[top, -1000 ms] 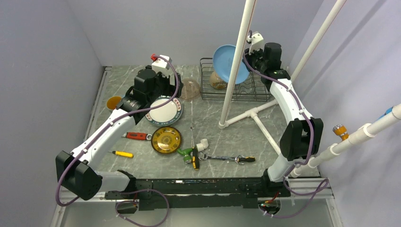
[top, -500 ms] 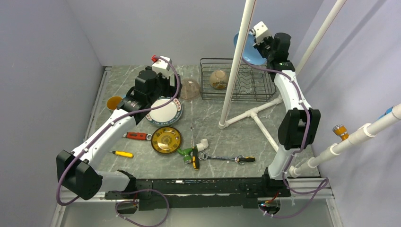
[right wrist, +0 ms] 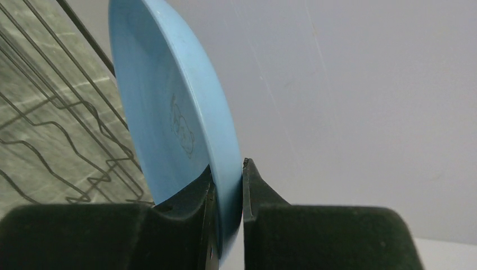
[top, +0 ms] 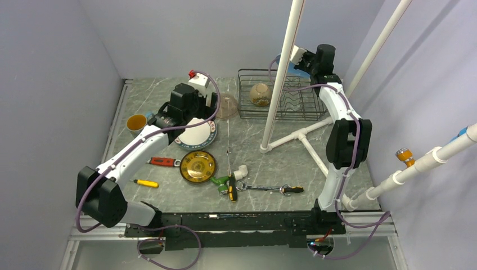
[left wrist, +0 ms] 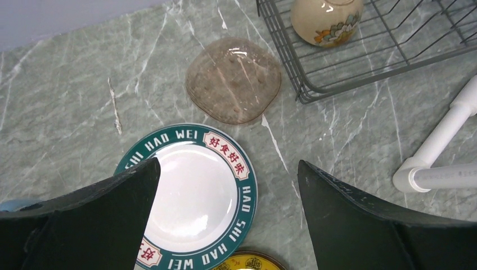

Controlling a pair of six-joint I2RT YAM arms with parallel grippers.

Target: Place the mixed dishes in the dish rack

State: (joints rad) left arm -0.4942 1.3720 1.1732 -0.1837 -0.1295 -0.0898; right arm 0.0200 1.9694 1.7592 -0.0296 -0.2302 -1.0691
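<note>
Light blue fills part of the right wrist view. The light-blue plate (right wrist: pixel 180 112) stands on edge with its rim pinched between the jaws of the right gripper (right wrist: pixel 228 169), which are closed tight on it. The plate rises up and away from the fingers, and the face bearing a faint stamp is turned to that gripper's left.

The dish rack (top: pixel 304 104) lies below and to the left of this gripper, its wavy slot wires showing past the plate's face. From above, the gripper hangs high over the rack's far right corner, and the plate is mostly hidden there behind the white pipe (top: pixel 284 67).

The coming move seems to turn on that offset. The plate is up in the air, so it must go down and to the gripper's left. Its flat plane will also have to line up with a gap between the slot wires (whether it already does cannot be told from these views).

The left gripper (left wrist: pixel 228 166) has its jaws spread wide and holds nothing. The white plate with the green rim (left wrist: pixel 191 197) lies flat on the bench (left wrist: pixel 67 84) directly beneath it, so the left arm is clearly the nearer one for that plate.

- The clear brownish dish (left wrist: pixel 233 79) sits just ahead of that gripper.
- The whitish bowl (left wrist: pixel 326 19) sits ahead and to its right, already inside the rack's left end.
- The yellow-centred plate (top: pixel 198 166) lies just behind it, toward the arm bases.
</note>
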